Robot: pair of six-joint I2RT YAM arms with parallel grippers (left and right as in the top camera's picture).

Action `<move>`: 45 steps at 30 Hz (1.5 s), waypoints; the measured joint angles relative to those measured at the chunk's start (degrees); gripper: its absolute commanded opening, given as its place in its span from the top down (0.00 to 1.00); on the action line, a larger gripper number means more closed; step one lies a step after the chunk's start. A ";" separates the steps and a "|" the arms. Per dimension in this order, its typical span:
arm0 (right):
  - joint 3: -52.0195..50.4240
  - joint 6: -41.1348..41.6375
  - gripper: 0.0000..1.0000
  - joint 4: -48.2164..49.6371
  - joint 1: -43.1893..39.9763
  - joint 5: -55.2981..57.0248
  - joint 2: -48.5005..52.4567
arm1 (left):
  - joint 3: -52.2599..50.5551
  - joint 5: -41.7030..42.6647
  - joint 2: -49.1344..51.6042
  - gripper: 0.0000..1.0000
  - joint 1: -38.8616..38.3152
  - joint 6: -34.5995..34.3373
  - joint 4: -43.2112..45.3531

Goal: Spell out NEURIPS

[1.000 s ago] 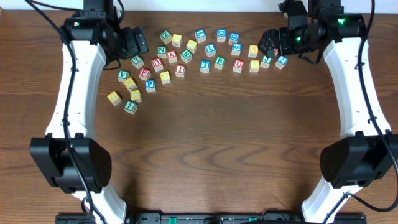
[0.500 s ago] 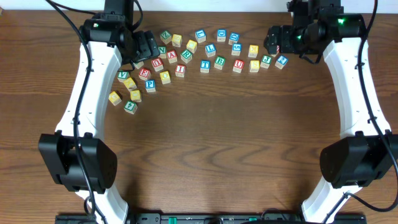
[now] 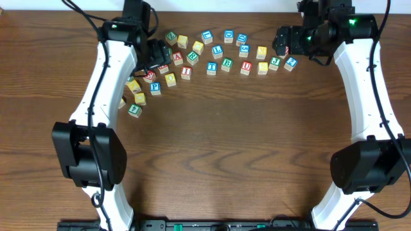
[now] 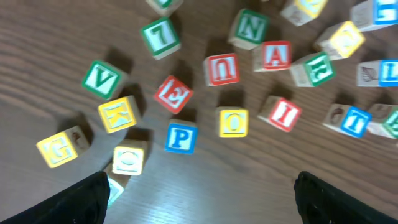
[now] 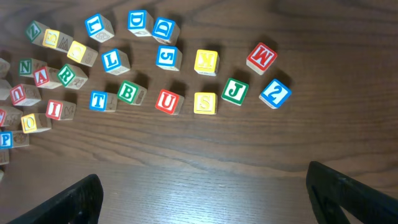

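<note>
Overhead view: small painted wooden letter cubes (image 3: 212, 51) lie in a loose band along the far edge of the dark wood-grain counter (image 3: 225, 147), thickest toward the far-left corner. The near half carries no word, so I judge the spelling not yet begun. The chief hazard is crowding. Below the left gripper (image 4: 202, 190), the blue P cube (image 4: 181, 137) sits just beside a yellow O cube (image 4: 233, 122) and near a yellow C cube (image 4: 129, 159). A descent slightly off-centre would likely shove a neighbour or trap two cubes at once. The red E cube (image 4: 173, 93) lies turned askew and could end up set down unreadable unless rotated. The green N cube (image 4: 250, 28) is hemmed in by other cubes at the far side of that cluster. The yellow S cube (image 5: 205, 102) lies toward the far-right corner, near but clear of a red U cube (image 5: 168, 101), which carries the same risk. The left arm reaches from the near edge to the far-left cluster, wrist pitched down, fingers spread wide with nothing between them. The right gripper (image 5: 205, 186) hangs above the far-right end of the band, likewise spread and empty, its arm running up the right edge.
</note>
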 measured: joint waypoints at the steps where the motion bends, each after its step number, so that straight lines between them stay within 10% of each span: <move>1: 0.00 0.00 0.01 0.00 0.00 0.00 0.00 | 0.00 0.00 0.00 0.06 -0.31 -0.02 0.26; 23: 0.00 1.31 0.01 0.04 0.02 0.55 0.02 | -0.02 -0.57 0.00 0.08 -2.10 -0.22 1.55; 33: 0.02 5.33 0.34 0.85 0.37 2.51 3.69 | -0.02 -3.85 0.00 0.08 -2.10 -0.02 1.44; 45: 0.02 6.32 0.39 4.85 3.48 4.24 7.74 | -0.02 -4.44 0.00 0.08 -2.10 -0.02 1.31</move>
